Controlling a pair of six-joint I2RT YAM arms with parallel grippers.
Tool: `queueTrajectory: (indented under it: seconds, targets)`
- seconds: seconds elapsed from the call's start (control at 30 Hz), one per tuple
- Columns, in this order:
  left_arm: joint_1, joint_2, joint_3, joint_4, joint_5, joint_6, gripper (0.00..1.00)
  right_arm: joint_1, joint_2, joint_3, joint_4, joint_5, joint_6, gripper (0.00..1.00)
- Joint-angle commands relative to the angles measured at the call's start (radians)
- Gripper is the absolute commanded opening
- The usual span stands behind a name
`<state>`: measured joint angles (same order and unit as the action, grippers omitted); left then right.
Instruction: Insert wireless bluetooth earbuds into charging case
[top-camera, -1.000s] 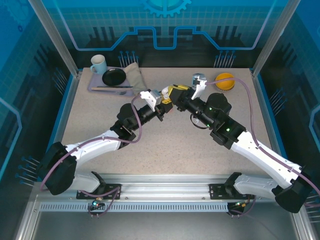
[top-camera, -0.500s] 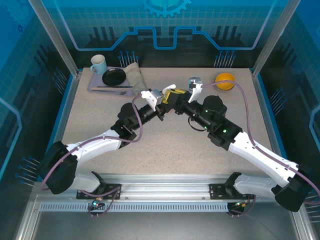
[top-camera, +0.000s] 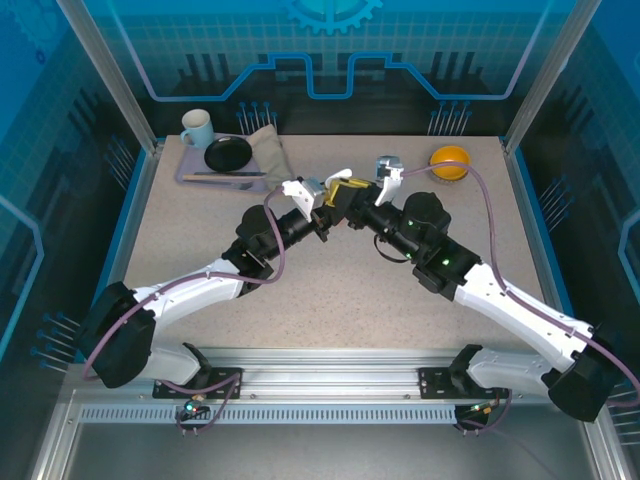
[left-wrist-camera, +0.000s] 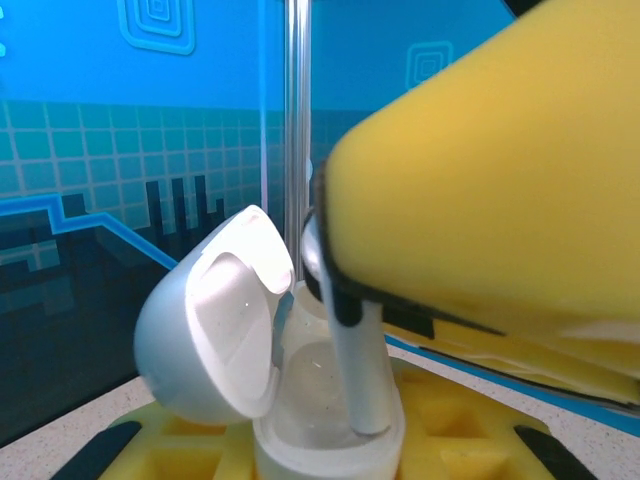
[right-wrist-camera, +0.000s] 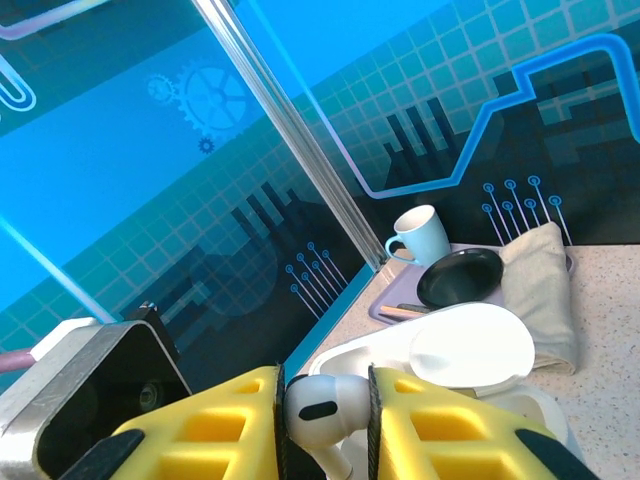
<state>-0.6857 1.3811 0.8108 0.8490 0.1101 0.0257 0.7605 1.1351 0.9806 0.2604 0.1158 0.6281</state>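
Pinching a white earbud (right-wrist-camera: 318, 402), the right tool (right-wrist-camera: 323, 428) has swung in to the open charging case (left-wrist-camera: 300, 405) clamped in the left tool (left-wrist-camera: 325, 452) above the desk (top-camera: 335, 292), the stem now dipping into a socket, so seating looks near

The earbud (left-wrist-camera: 352, 350) stands stem-down in the case (left-wrist-camera: 290, 455), beside the raised lid (left-wrist-camera: 215, 320).

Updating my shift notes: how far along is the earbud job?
Done: the case, clamped by the left gripper, has its lid open. In hand: the right gripper holds a white earbud, stem inside the case. Left: seat it, release, close the lid.
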Motion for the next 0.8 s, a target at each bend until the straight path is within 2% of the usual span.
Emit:
queueTrajectory:
  seconds: [0.0, 0.77]
  targets:
    - [-0.011, 0.008, 0.038, 0.032, 0.022, -0.009, 0.0, 0.015, 0.017, 0.003, 0.051, 0.002, 0.016, 0.25]
    - [-0.011, -0.007, 0.048, 0.03, -0.022, -0.015, 0.0, 0.049, -0.021, -0.086, 0.034, 0.078, -0.06, 0.23]
